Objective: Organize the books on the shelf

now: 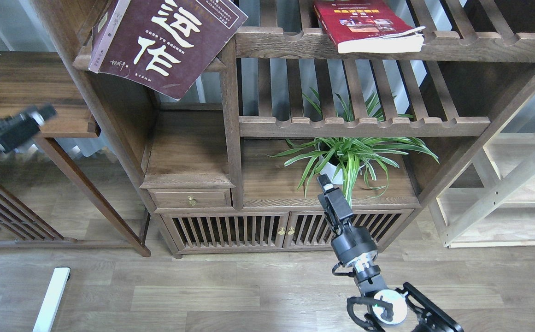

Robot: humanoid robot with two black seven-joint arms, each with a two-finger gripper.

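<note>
A large maroon-brown book (166,41) with cream Chinese characters lies tilted at the top left of the dark bookcase, with its lower corner hanging over the edge. A red book with a yellow band (368,25) lies flat on the upper slatted rack. No pale lavender-white book is in view. The solid dark-brown shelf board (189,152) with a moulded front edge sits bare above a small drawer. My right gripper (326,183) points up in front of the plant board and holds nothing visible. My left gripper (39,115) is blurred at the far left, apart from the books.
A potted spider plant (348,159) stands on the lower board, just beyond my right gripper. Slatted racks (364,124) span the bookcase's right half. A dark side table (27,92) stands to the left and a pale light-wood frame (516,184) to the right. A white strip (51,297) lies on the wood floor.
</note>
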